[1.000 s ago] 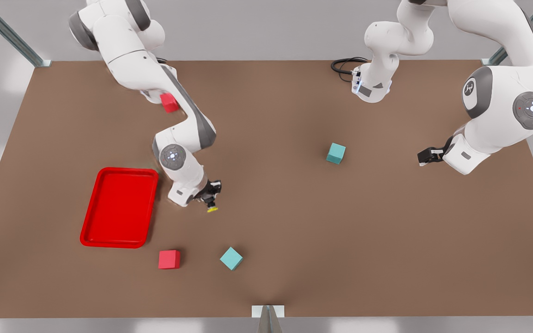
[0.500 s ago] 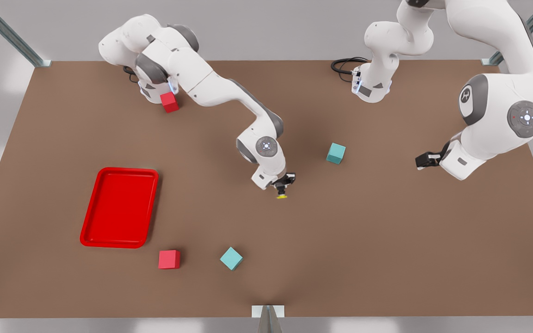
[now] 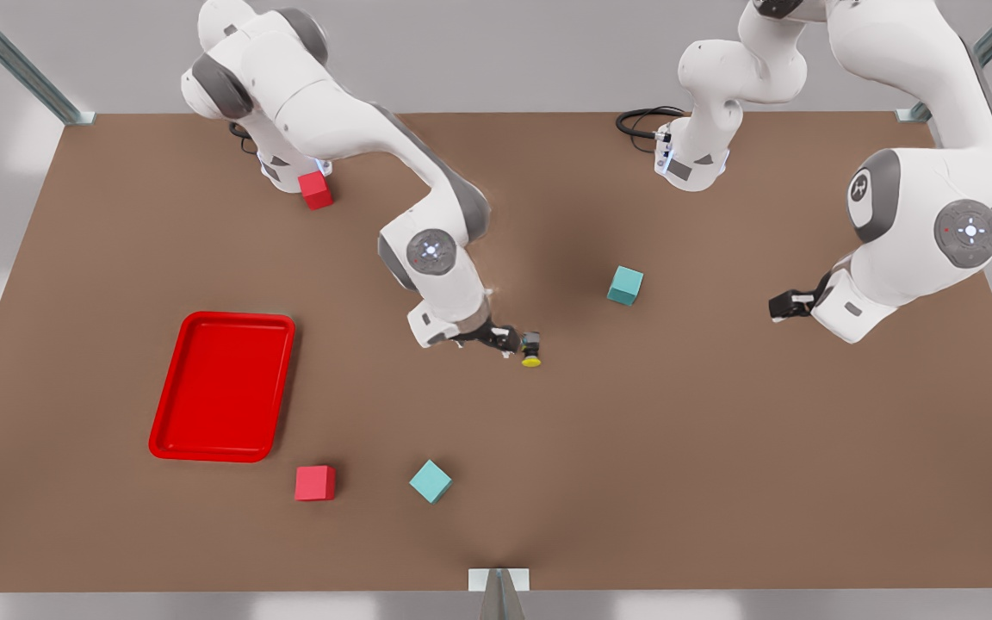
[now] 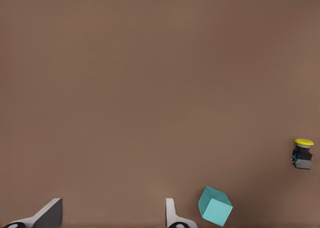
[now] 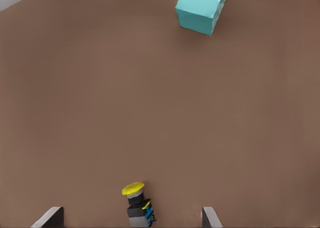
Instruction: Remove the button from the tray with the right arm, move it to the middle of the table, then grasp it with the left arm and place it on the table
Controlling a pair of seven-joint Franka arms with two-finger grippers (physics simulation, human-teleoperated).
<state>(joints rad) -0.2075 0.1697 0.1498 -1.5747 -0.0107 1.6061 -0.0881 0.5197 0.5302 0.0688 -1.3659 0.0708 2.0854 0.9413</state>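
Brown table [image 3: 720, 482] spreads beneath my right gripper [image 3: 520, 343], fingers spread wide, the button [image 3: 531, 350] loose between them mid-table. My left gripper [image 3: 778, 305] waits open, well apart. Two teal cubes [image 3: 625, 285], two red; one tray [image 3: 222, 386] in front view.

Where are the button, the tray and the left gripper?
button [image 3: 531, 352]: front view, on its body.
tray [image 3: 170, 383]: front view, on its rim.
left gripper [image 3: 778, 306]: front view, between its fingers.
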